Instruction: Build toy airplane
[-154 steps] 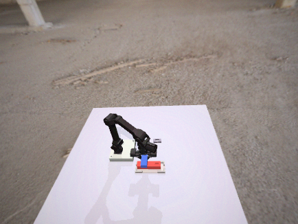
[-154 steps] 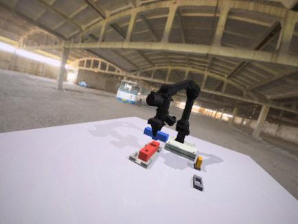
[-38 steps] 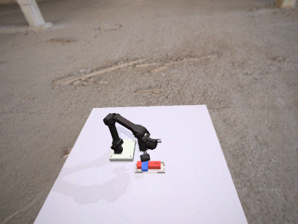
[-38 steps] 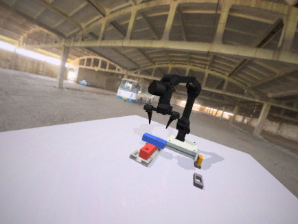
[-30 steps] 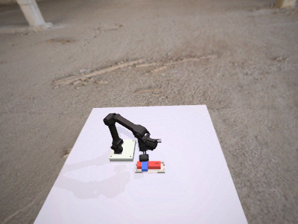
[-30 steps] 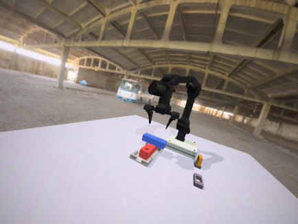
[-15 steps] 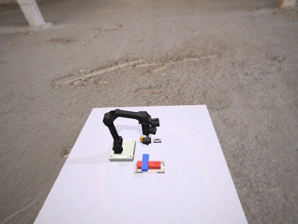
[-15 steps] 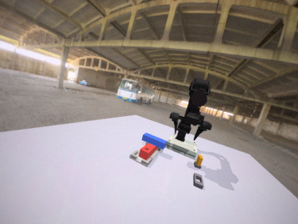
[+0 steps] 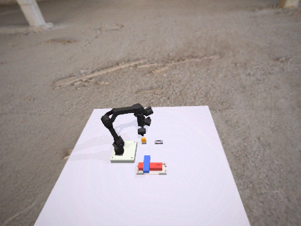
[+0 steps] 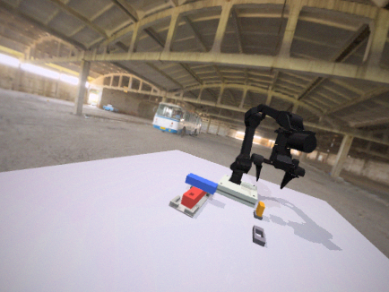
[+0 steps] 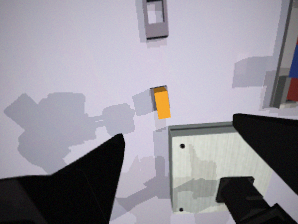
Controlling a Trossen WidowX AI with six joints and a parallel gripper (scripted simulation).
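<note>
The red fuselage [image 9: 156,166] [image 10: 193,197] [image 11: 294,91] lies in the pale cradle [image 9: 163,172] [image 10: 177,205] [image 11: 283,55] and looks flat. The blue wing [image 9: 146,163] [image 10: 202,184] [image 11: 295,65] lies crosswise on top of it; its tab is hidden. The tail socket shows as a dark opening on the fuselage, with nothing in it. The orange tail fin [image 9: 143,140] [image 10: 261,209] [image 11: 162,104] stands upright on a small dark base near the robot's base plate. My gripper [image 10: 270,184] [image 11: 177,129] is open and empty, pointing down above the fin's area, well clear of the fin and the cradle.
A grey block with a rectangular opening [image 9: 156,142] [image 10: 259,242] [image 11: 157,31] lies beyond the fin, away from the base plate. The robot's pale base plate [image 9: 123,160] [image 10: 237,193] [image 11: 190,200] is off to one side of the fin and the cradle.
</note>
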